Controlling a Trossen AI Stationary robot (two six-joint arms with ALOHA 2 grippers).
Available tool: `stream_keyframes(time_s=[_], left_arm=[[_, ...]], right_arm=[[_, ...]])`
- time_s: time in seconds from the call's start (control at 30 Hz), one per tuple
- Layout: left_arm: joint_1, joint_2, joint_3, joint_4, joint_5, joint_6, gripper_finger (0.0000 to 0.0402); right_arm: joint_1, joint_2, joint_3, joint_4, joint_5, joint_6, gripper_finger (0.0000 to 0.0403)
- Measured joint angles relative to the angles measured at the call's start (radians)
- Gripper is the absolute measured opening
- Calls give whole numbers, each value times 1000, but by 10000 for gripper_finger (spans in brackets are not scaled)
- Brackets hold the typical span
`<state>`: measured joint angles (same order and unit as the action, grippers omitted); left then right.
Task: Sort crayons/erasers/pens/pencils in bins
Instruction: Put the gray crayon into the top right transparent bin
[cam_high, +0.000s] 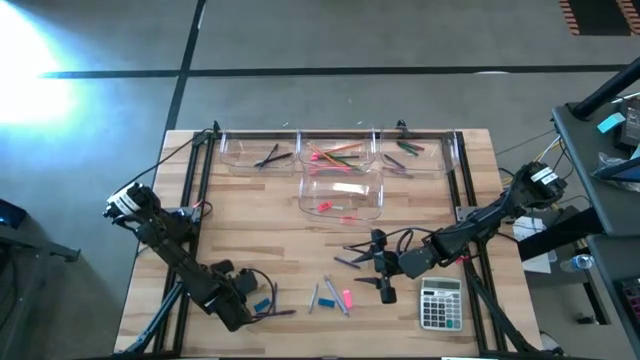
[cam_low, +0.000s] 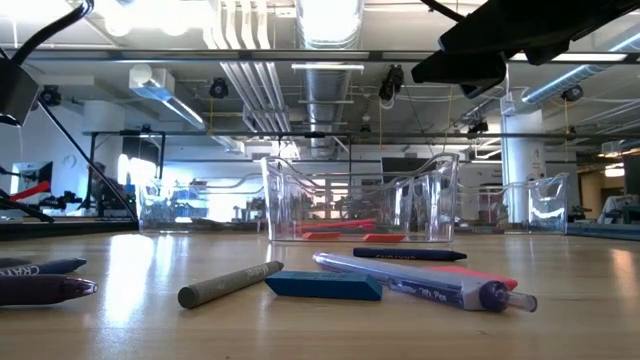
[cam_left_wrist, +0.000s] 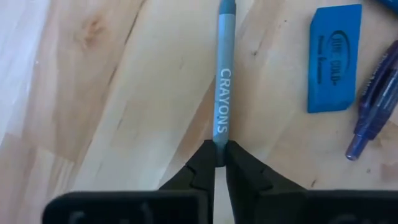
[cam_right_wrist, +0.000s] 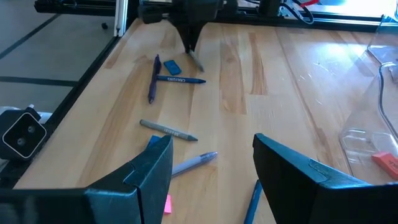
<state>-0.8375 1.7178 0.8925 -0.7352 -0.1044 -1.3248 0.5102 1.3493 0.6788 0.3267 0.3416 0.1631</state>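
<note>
A grey-blue crayon (cam_left_wrist: 224, 74) marked CRAYONS lies on the wooden table near its front left corner, and my left gripper (cam_left_wrist: 219, 155) is shut on it; the right wrist view shows this gripper (cam_right_wrist: 189, 45) too. Next to it lie a blue eraser (cam_left_wrist: 334, 59), a purple pen (cam_left_wrist: 373, 106) and a blue crayon (cam_right_wrist: 180, 79). My right gripper (cam_high: 383, 267) hangs open above the table's middle right, touching nothing. Four clear bins (cam_high: 340, 192) stand at the far side. My left gripper pinches one end of the grey-blue crayon (cam_left_wrist: 219, 140) between its two fingertips. The fingers come from above and point down. The rest of the crayon stretches away from the fingers, along the table top.
A grey crayon (cam_low: 230, 285), a blue eraser (cam_low: 322, 285), a pink eraser (cam_high: 347, 298) and a pen (cam_low: 420, 280) lie near the front middle. A dark blue crayon lies by my right gripper. A calculator (cam_high: 440, 303) sits at the front right.
</note>
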Motion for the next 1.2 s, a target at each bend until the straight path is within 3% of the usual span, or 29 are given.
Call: stream_keyframes(time_s=[0.3, 0.53, 0.73, 0.83, 0.93, 1.07, 1.2], left_arm=[[-1, -87, -4, -28, -78, 6, 2], [0, -184, -5, -33, -242, 54, 1], [14, -264, -4, 13, -502, 165, 1], [30, -318, -11, 124, -609, 295, 1], [58, -369, -30, 313, -671, 497, 0], [105, -399, -39, 609, -690, 814, 0], [157, -399, -39, 824, -682, 1040, 0]], right_arm=[[0, 0, 0, 0, 0, -6, 210], [0, 0, 32, 0, 22, -48, 210], [-18, -1, 47, 102, 156, -129, 210], [-51, 0, 42, 211, 123, -154, 210], [-96, 12, 41, 287, 17, -164, 210], [-155, 54, 40, 413, -108, -156, 210], [-188, 111, 66, 507, -162, -157, 210]])
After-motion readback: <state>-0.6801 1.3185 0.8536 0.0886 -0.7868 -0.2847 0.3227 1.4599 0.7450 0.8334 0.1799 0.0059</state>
